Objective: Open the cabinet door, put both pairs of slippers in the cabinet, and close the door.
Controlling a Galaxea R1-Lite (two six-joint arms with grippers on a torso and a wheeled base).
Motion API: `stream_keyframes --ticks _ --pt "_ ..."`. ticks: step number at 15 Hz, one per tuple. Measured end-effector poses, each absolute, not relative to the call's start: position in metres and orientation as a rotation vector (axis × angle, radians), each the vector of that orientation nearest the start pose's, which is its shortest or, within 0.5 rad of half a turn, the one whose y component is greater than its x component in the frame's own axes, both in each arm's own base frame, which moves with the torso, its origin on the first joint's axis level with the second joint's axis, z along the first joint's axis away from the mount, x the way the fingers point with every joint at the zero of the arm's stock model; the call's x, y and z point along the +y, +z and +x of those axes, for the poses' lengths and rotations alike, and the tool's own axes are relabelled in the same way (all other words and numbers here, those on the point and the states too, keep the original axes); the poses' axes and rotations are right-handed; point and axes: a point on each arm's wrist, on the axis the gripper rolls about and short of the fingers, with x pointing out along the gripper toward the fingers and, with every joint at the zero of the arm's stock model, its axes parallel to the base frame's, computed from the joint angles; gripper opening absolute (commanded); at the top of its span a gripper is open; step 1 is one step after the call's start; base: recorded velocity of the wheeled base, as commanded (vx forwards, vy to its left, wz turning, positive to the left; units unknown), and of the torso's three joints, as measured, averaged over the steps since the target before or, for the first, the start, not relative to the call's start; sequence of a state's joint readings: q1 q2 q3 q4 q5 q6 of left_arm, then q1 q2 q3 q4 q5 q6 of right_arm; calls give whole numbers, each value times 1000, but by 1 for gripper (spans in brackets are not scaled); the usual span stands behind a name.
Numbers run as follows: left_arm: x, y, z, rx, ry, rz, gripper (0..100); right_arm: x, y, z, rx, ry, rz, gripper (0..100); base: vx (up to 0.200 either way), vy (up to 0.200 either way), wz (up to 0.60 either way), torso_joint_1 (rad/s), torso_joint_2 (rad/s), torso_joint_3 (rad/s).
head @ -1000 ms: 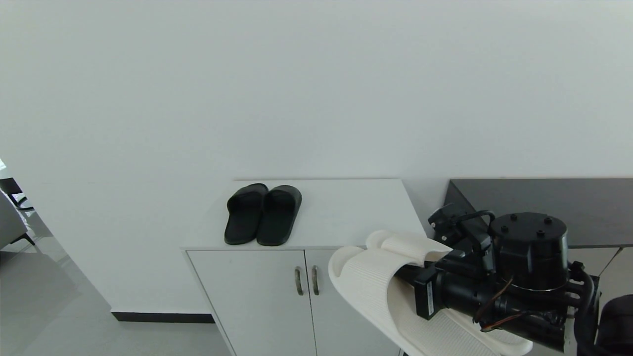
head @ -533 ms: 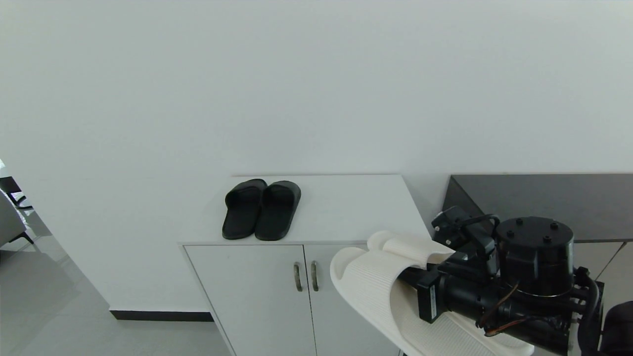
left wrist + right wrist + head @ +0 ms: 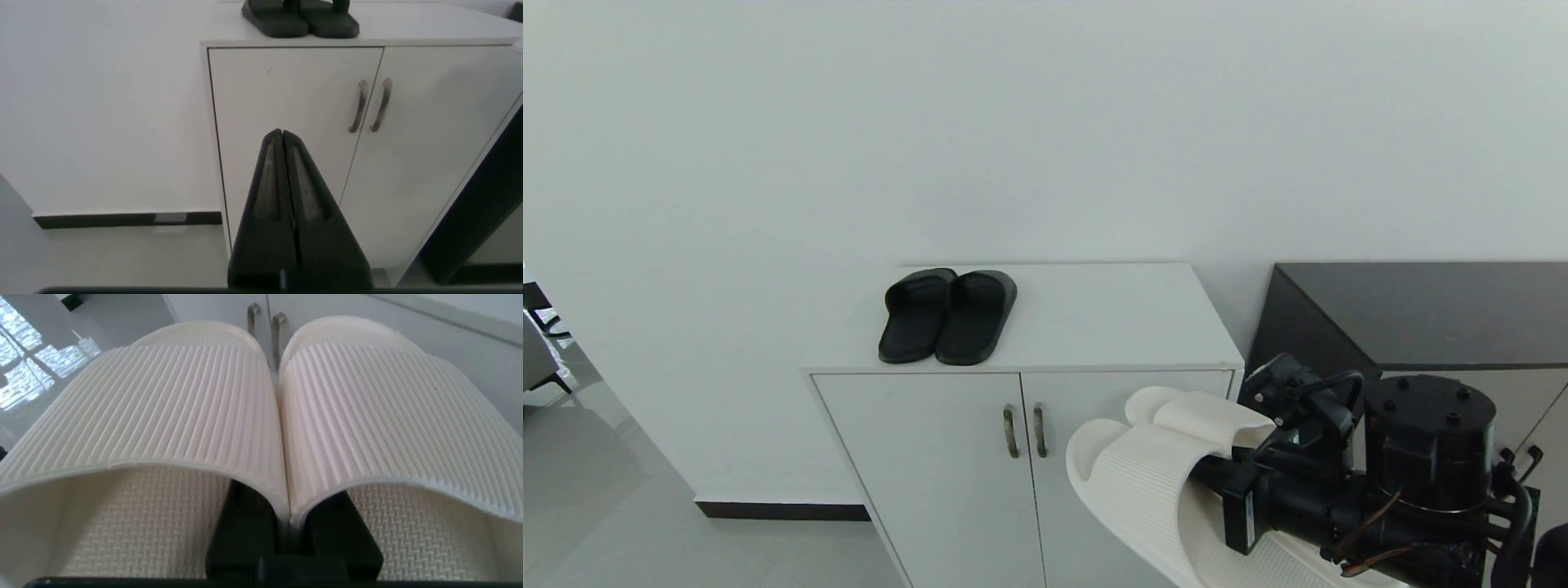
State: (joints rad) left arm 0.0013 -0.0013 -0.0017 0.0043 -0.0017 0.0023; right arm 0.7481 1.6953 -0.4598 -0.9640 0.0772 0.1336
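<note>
A pair of black slippers (image 3: 947, 315) (image 3: 299, 15) lies side by side on top of the white cabinet (image 3: 1111, 318), near its left end. Both cabinet doors are shut, with two metal handles (image 3: 1023, 430) (image 3: 370, 104) (image 3: 265, 318) at the middle. My right gripper (image 3: 284, 518) is shut on a pair of white ribbed slippers (image 3: 1152, 482) (image 3: 270, 425), pinching their inner straps together, in front of the right door. My left gripper (image 3: 283, 163) is shut and holds nothing; it hangs low before the left door.
A dark low counter (image 3: 1421, 310) stands right of the cabinet, against the white wall. Grey floor (image 3: 621, 523) stretches to the left, with a chair leg at the far left edge.
The head camera has moved lower, so the cabinet sits higher in the picture and more of its doors shows. The right arm still holds the white slippers.
</note>
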Motion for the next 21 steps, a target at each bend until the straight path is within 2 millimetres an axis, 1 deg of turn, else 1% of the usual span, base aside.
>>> stream_keyframes --ticks 1,5,6,11,13,14,17,19,21 --pt "0 75 -23 2 0 3 0 180 130 191 297 819 43 0 0 0 0 -271 549 276" --pt "0 75 -23 2 0 6 0 177 125 188 310 831 40 0 0 0 0 -267 538 272" --pt "0 75 -23 2 0 6 100 177 125 188 312 832 39 0 0 0 0 -256 525 266" --pt "0 76 -23 1 -1 17 100 177 121 189 324 830 36 0 0 0 0 -254 511 257" --pt "0 76 -23 -1 0 67 100 178 121 189 327 832 34 0 0 0 0 -237 493 241" --pt "0 81 -24 -21 -2 93 100 178 120 189 329 832 32 0 0 0 0 -237 481 242" --pt "-1 117 -27 -83 -67 51 100 178 118 190 329 835 16 0 0 0 0 -230 478 240" --pt "-4 140 -18 -44 -190 32 100 178 118 189 327 838 12 0 0 0 0 -225 471 232" --pt "-7 157 -2 15 -338 15 100 178 118 189 324 854 15 0 0 0 0 -227 469 212"
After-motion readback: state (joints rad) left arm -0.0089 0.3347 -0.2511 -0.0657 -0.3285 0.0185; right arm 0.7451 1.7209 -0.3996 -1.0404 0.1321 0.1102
